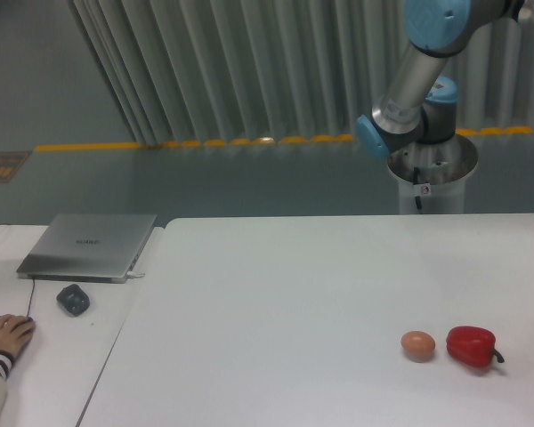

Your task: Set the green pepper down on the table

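The green pepper is out of view. The large white table [294, 294] fills the lower middle and right of the camera view. Only the arm's base and lower links [418, 98] show, rising behind the table's far edge at the upper right and leaving the frame at the top. The gripper itself is out of frame.
A tan egg [418, 345] and a red pepper [472, 347] with a dark stem lie side by side near the table's front right. On the narrower desk at left sit a grey laptop [89, 245], a dark mouse [73, 299] and a person's hand [7, 334].
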Controlling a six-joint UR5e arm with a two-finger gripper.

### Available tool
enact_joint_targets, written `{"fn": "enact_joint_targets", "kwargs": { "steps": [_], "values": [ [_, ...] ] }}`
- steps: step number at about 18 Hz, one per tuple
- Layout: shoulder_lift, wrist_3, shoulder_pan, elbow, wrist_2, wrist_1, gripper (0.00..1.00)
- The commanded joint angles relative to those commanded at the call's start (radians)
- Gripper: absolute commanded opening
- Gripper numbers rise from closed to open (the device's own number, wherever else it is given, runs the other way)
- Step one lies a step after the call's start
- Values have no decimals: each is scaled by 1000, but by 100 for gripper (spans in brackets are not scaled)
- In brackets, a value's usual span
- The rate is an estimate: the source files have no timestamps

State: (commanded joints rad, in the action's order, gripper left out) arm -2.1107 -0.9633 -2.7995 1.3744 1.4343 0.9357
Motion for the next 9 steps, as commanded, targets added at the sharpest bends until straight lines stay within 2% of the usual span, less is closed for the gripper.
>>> {"fn": "enact_joint_targets", "kwargs": {
  "steps": [6, 9],
  "values": [
    [-12, -6, -3, -32, 0, -3, 100],
    [-29, -9, -11, -35, 3, -58, 100]
  ]
}}
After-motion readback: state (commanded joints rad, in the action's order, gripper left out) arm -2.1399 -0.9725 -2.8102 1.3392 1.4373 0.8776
